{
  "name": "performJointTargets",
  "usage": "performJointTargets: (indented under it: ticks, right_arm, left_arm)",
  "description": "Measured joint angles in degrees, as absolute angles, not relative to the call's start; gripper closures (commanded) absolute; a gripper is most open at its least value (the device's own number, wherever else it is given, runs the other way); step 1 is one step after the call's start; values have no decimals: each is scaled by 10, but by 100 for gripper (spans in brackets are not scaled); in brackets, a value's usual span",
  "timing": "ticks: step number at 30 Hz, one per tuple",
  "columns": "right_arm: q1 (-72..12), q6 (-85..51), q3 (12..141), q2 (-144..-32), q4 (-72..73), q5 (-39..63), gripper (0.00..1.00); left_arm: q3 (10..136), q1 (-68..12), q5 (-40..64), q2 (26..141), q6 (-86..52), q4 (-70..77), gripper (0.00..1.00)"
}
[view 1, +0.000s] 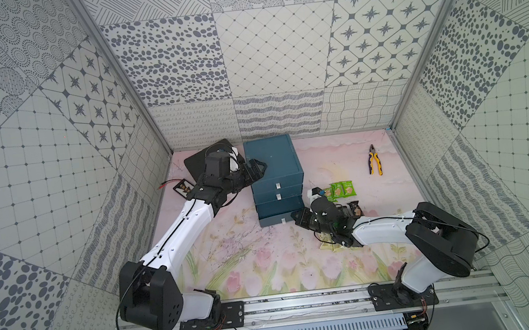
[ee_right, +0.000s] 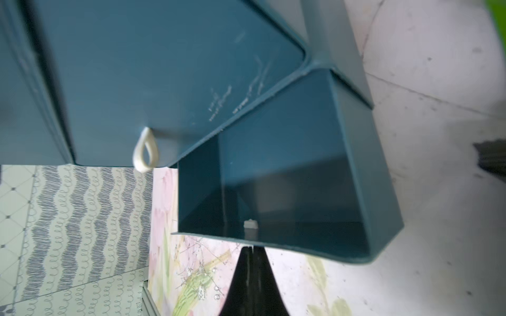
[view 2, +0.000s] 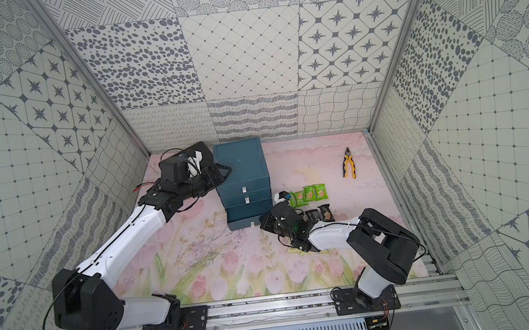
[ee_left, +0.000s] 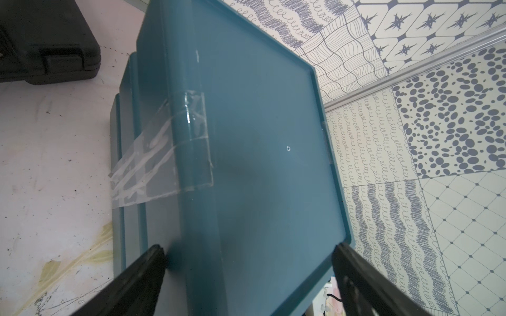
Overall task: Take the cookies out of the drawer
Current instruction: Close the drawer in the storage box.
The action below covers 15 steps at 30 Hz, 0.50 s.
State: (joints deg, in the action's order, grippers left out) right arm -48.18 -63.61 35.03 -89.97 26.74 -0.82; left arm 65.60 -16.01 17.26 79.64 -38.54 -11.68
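Note:
The blue drawer cabinet (view 1: 273, 161) stands at the back, its bottom drawer (view 1: 271, 221) pulled out. The right wrist view shows the drawer (ee_right: 369, 164) with no packets inside. My right gripper (ee_right: 252, 247) is shut, its tips against the drawer's front wall; its pull tab is visible just left of them in the top views. Cookies lie on the mat to the right in both top views: green packets (view 1: 340, 190) (view 2: 310, 194), black packets (view 1: 355, 209) (view 2: 323, 214) and pale ones (view 1: 328, 245) partly under my right arm. My left gripper (ee_left: 249, 251) (view 1: 257, 170) is open, straddling the cabinet's top left edge (ee_left: 260, 136).
Yellow-handled pliers (view 1: 374, 160) lie at the back right. A black case (view 1: 195, 162) (ee_left: 46, 41) sits left of the cabinet, with a small black tray (view 1: 182, 188) and a red wire nearby. Clear tape (ee_left: 164, 153) runs down the cabinet's side. Patterned walls close in three sides.

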Motion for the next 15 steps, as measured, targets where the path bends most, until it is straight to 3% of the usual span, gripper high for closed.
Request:
performJointTargets:
  ticks: [7,15]
  right_arm:
    - [-492,-648,255,-827,328,-28,100]
    - [-498,-655,250,-819,336,-22,100]
  left_arm:
    - [658,-160,177,785,-385,-125,1]
    - [661,-160,178,783,-385,-127,1]
